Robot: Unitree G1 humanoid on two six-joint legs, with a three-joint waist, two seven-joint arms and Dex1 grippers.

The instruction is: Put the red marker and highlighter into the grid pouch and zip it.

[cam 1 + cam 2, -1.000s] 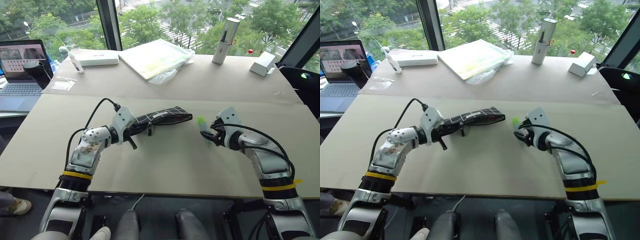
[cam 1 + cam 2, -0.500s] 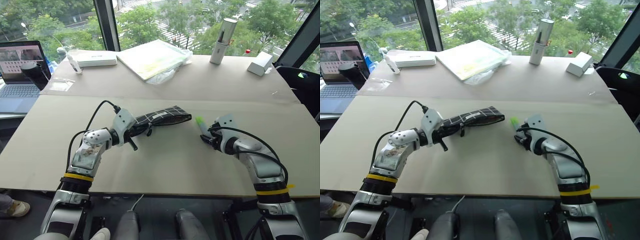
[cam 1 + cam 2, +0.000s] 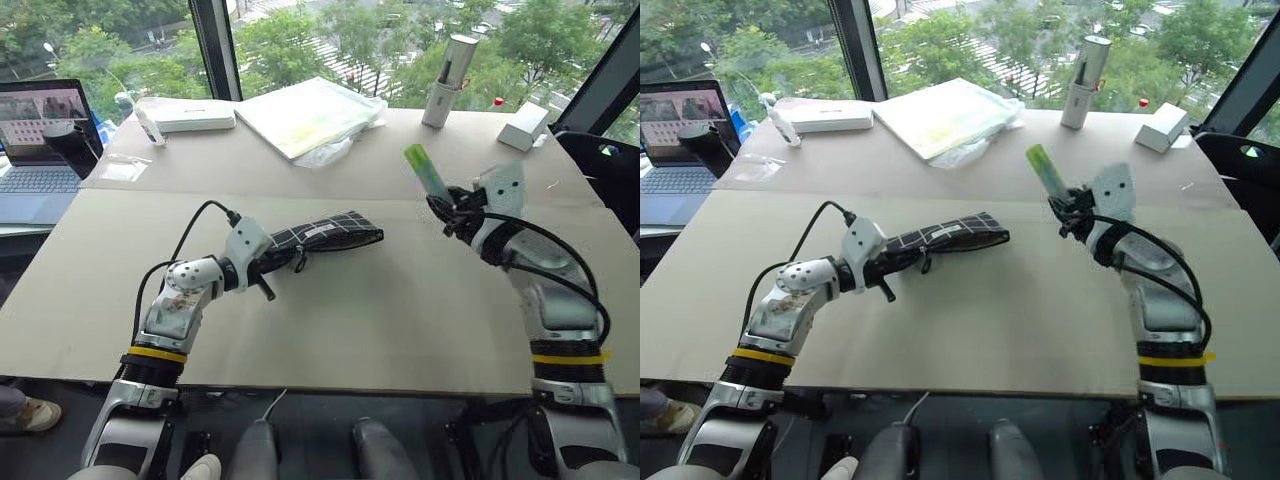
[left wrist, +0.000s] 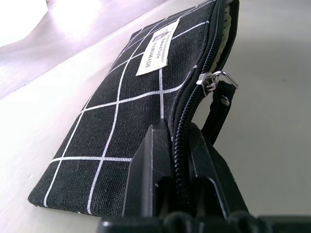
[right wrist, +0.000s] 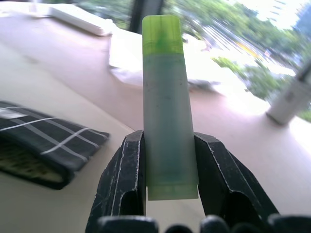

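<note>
Gaping grid pouch (image 3: 320, 235), contents unseen

We see the grid pouch (image 3: 318, 235), a flat black fabric case with thin white grid lines and a small white label, held above the surface with its zipper partly open and a black pull cord hanging from the slider; one end is pinched in jaws. The highlighter (image 3: 427, 174), a stubby pale translucent pen with a light green cap, is lifted clear of the surface, clamped near its base, cap end up.
</note>
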